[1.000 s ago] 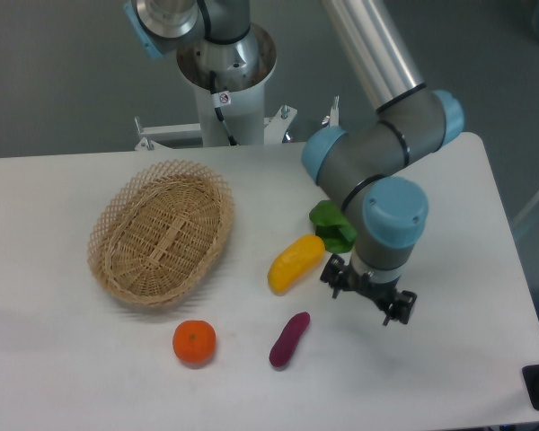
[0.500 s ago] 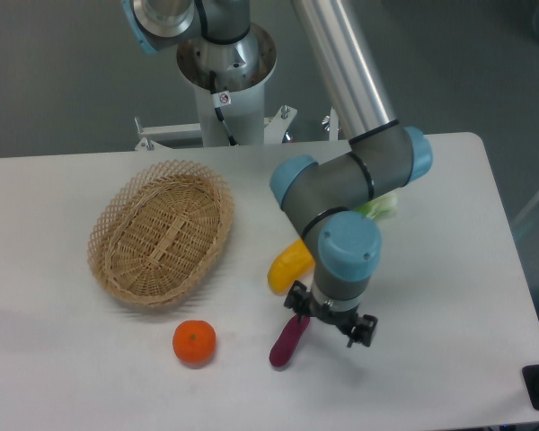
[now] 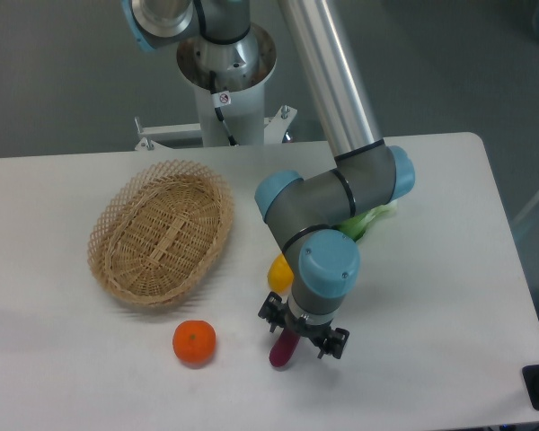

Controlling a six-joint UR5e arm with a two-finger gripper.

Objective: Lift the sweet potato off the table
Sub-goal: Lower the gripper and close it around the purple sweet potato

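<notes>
The sweet potato point(image 3: 282, 351), a small dark purple tuber, lies on the white table point(image 3: 449, 296) near the front edge. Only its lower end shows; the rest is hidden under my wrist. My gripper point(image 3: 301, 334) hangs right over it, pointing down, with the fingers point(image 3: 269, 314) spread to either side of the tuber. The jaws look open and are not closed on it. I cannot tell whether the fingers touch the table.
A yellow oblong vegetable point(image 3: 278, 273) lies just behind the gripper, mostly hidden by the arm. An orange fruit point(image 3: 194, 342) sits to the left. A wicker basket point(image 3: 162, 232) stands at the left. A green leafy vegetable point(image 3: 370, 218) shows behind the elbow.
The gripper has moved left and forward, from right of the yellow vegetable to directly over the sweet potato. The tuber has not moved. The green vegetable is now less covered.
</notes>
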